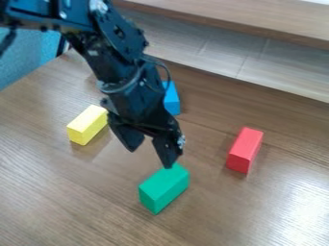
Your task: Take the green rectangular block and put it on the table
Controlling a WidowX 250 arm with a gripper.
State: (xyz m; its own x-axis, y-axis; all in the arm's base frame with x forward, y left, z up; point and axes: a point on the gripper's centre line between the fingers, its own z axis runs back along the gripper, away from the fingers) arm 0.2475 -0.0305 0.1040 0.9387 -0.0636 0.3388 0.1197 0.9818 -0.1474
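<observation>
Green rectangular block [164, 186]: lying on the wooden table [57, 202], below the middle of the camera view, just under the gripper.
Block's long axis: slanting from lower left to upper right; one end face turned to lower left, other end directed to upper right.
Black gripper [150, 157]: released, grasping nothing; fingers [168, 153] parted, with a clear gap between the tips.
Fingertip at right of view: right at the upper end of the green block; contact or slight clearance, cannot tell.
Yellow block [87, 124]: left of the gripper in view, long side also slanting to upper right.
Red block [244, 150]: at right, apart from the green one, tilted slightly rightward toward its upper end.
Blue block [171, 100]: behind the gripper, partly hidden.
</observation>
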